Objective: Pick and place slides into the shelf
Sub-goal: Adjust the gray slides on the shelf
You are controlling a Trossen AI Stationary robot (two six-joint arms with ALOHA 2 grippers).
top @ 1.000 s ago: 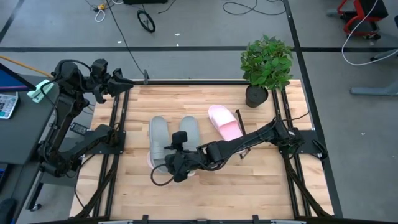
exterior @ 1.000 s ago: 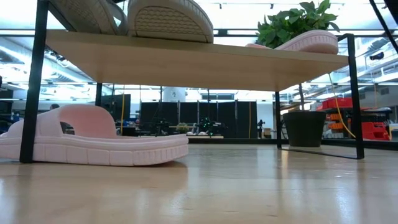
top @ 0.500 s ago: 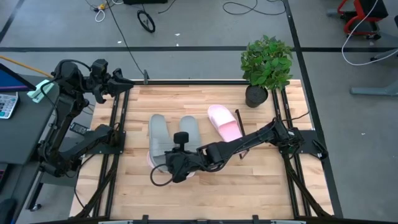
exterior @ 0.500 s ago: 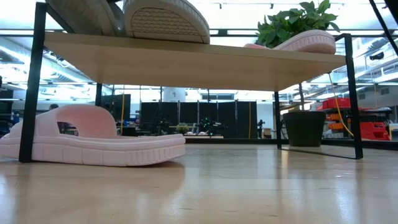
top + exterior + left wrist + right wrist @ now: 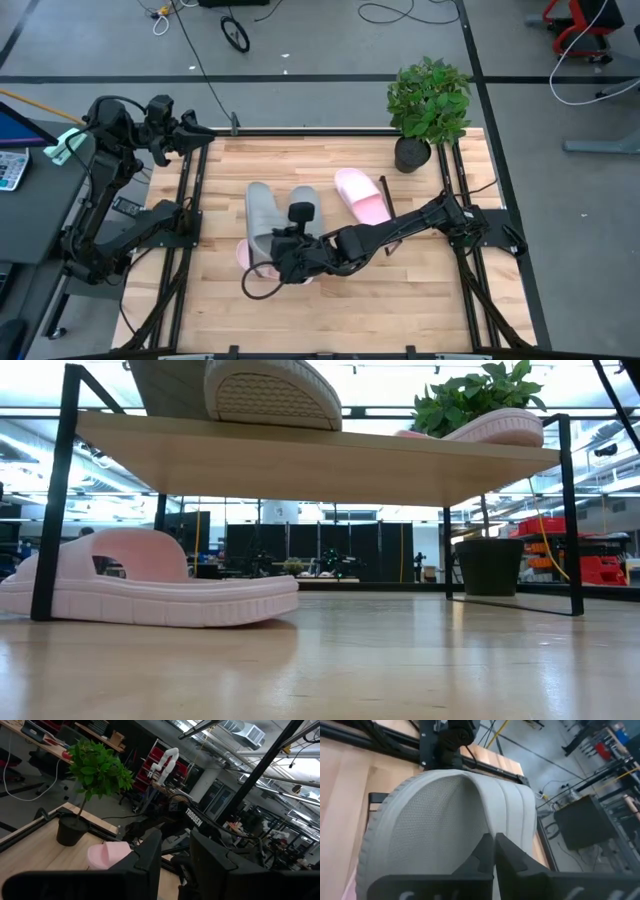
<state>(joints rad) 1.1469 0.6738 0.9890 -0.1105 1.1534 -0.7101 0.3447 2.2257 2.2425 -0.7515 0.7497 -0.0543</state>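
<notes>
A pale grey slide [image 5: 260,215] lies askew on the shelf [image 5: 350,460], with my right gripper [image 5: 276,252] shut at its near end. A second grey slide [image 5: 305,200] sits beside it on the board. A pink slide [image 5: 360,195] rests farther right on the shelf. The other pink slide [image 5: 150,585] lies sole-down on the table under the shelf, and its edge [image 5: 243,255] shows from above. My left gripper [image 5: 205,133] hangs open at the table's far left corner, holding nothing. My right gripper pinches the grey slide at the near edge of its strap [image 5: 481,822], where the strap meets the footbed. The fingers [image 5: 482,851] come from the near right, pointing toward the far left. The slide is tilted, and its sole [image 5: 150,405] touches the shelf board.
A potted plant [image 5: 428,105] stands at the table's far right, beside the shelf's black end frame [image 5: 565,510]. Bare wooden tabletop [image 5: 400,290] lies along the near edge. Black arm frames [image 5: 185,230] run along both table sides.
My right gripper has shut on the grey slide and shifted slightly toward the far right. The slide has turned with it: its near end swung right and it now sits askew and tilted. More of the pink slide beneath shows.
</notes>
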